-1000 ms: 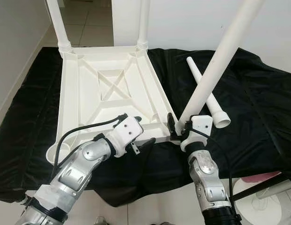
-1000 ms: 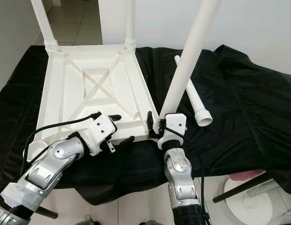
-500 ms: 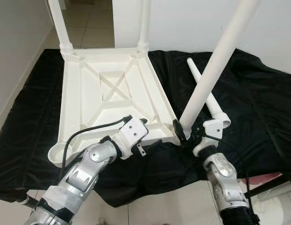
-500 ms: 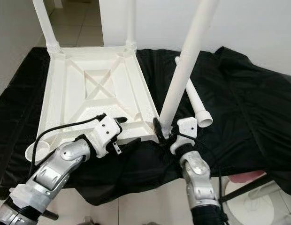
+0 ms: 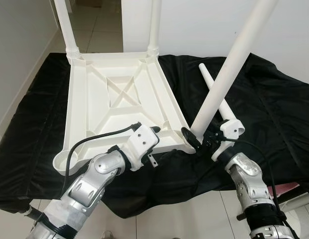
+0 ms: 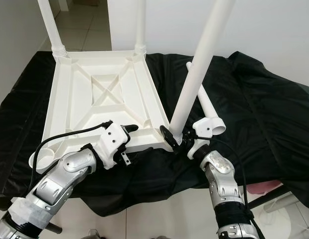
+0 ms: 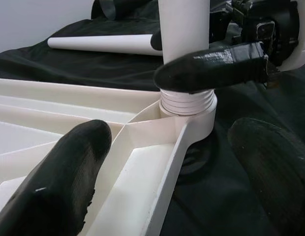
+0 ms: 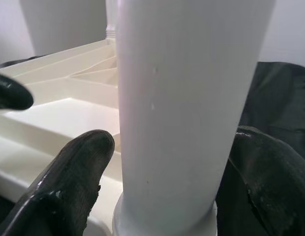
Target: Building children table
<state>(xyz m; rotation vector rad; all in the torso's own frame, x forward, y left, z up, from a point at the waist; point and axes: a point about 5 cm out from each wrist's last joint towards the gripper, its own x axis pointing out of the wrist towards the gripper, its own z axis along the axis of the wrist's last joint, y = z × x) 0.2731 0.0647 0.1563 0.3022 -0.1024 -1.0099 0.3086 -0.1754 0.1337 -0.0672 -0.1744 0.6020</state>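
A white plastic table [image 5: 94, 99] lies upside down on a black cloth. Two legs [image 5: 65, 25] [image 5: 154, 25] stand in its far corners. A third leg [image 5: 229, 64] leans to the right with its foot in the near right corner socket [image 5: 193, 145]. My right gripper [image 5: 198, 138] is open around this leg just above the socket; the right wrist view has the leg [image 8: 182, 108] between both fingers. My left gripper [image 5: 157, 142] is open, its fingers astride the table's near rim [image 7: 157, 162], close to that socket. A loose leg [image 5: 229, 117] lies on the cloth to the right.
The black cloth [image 5: 274, 99] covers a low surface whose front edge runs just under my arms. Tiled floor [image 5: 94, 30] and a white wall [image 5: 194, 25] lie behind. A pink object [image 5: 294, 186] sits at the lower right.
My right arm has swung out to the right, its wrist turning around the foot of the leaning leg. The leg stays in the corner socket. The left gripper has barely moved.
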